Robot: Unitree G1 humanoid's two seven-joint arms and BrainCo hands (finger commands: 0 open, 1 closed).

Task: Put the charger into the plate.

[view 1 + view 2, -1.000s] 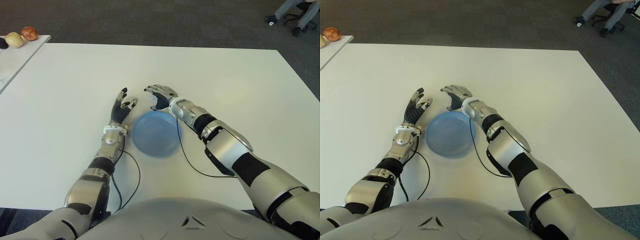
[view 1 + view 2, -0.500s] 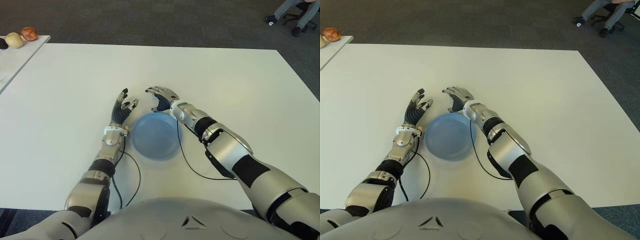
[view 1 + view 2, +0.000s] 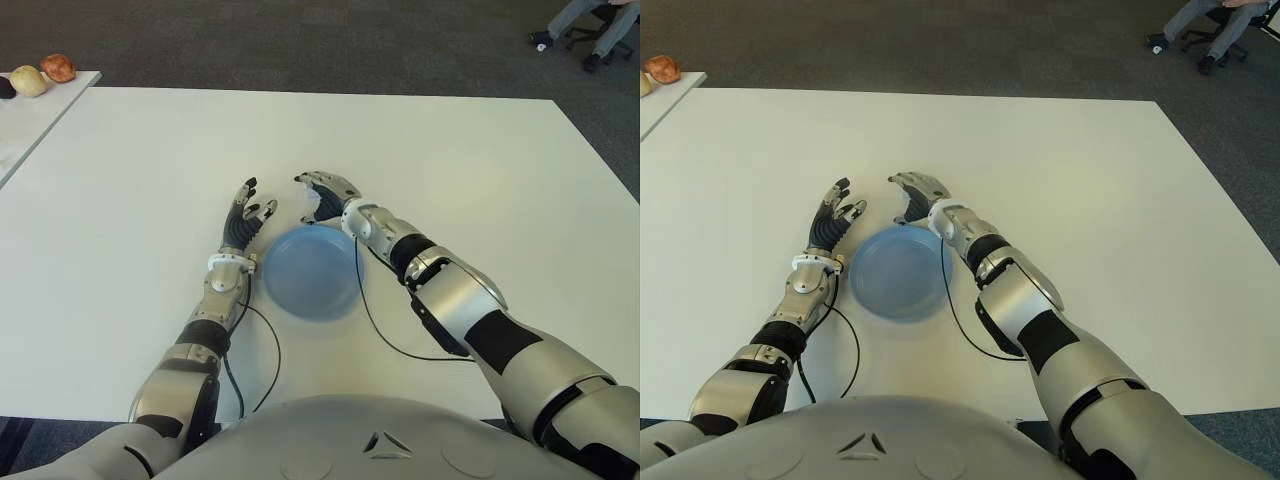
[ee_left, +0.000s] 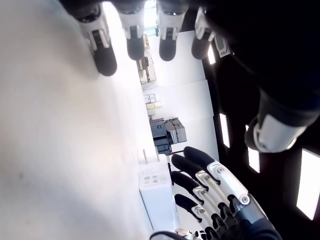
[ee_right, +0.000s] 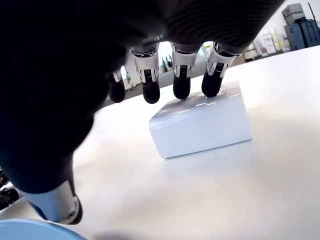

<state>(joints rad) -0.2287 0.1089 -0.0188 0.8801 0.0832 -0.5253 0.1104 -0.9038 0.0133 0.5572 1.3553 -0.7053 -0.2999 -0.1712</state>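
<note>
A white block-shaped charger [image 5: 200, 125] lies on the white table [image 3: 480, 170], just beyond the far rim of the blue plate [image 3: 310, 272]. My right hand [image 3: 320, 198] arches over it. Two fingertips [image 5: 181, 90] are at its far top edge while the thumb stays off it, so nothing is gripped. The left wrist view shows the charger [image 4: 157, 192] standing beside those fingers. My left hand [image 3: 246, 215] shows just left of the plate, fingers spread and holding nothing.
Black cables [image 3: 375, 325] trail from both wrists across the table toward me. A side table at the far left carries round fruit-like objects [image 3: 45, 73]. An office chair and a person's legs [image 3: 590, 30] are at the far right on the carpet.
My right hand has crept slightly to the right over the charger. The plate and the left hand have hardly moved.
</note>
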